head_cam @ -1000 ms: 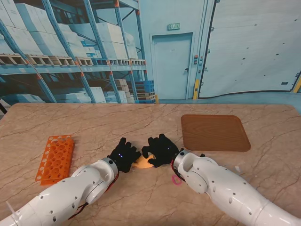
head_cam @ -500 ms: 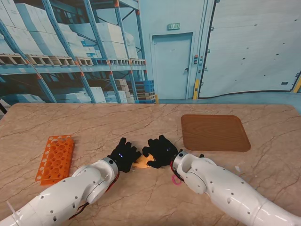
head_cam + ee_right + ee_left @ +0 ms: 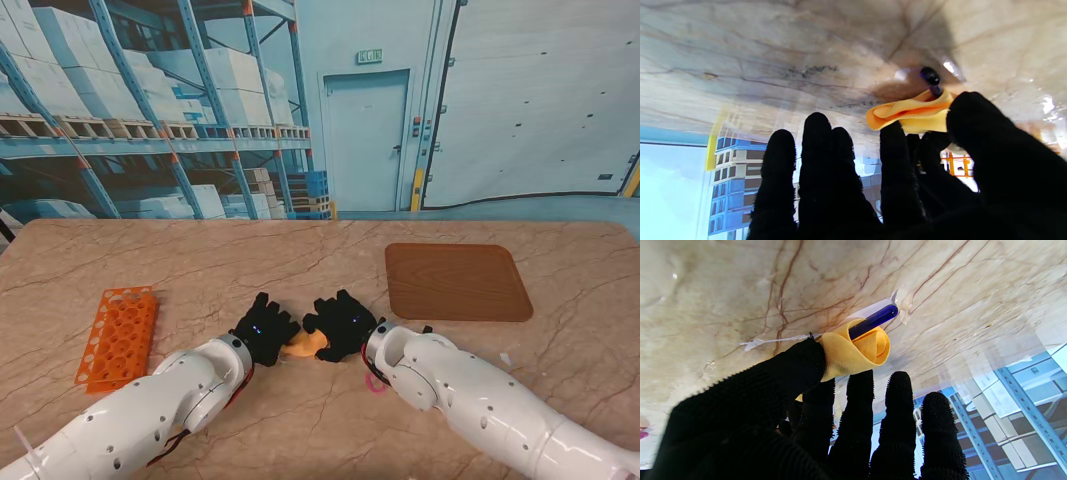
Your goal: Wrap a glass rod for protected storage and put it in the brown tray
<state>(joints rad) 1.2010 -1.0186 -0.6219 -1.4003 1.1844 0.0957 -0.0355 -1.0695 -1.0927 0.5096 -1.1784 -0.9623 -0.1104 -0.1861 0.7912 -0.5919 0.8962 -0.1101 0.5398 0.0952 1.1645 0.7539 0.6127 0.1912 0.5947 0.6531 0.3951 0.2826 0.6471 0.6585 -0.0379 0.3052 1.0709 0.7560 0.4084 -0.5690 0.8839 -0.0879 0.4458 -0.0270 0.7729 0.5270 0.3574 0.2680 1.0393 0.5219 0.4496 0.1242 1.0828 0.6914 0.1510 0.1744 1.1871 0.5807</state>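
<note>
Glass rod (image 3: pixel 873 321), blue, thin and brittle, sits between our hands near the table's middle, loosely rolled in soft yellow cloth (image 3: pixel 303 344). Left hand (image 3: pixel 264 329) and right hand (image 3: pixel 343 322) each pinch a cloth end. We'd grip the padded middle; bare glass probably slips.

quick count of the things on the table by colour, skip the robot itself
orange: 1, the tube rack
yellow: 1, the cloth rolled around the rod
blue: 1, the glass rod
brown: 1, the tray
pink: 1, a small loop by the right arm
total: 5
</note>
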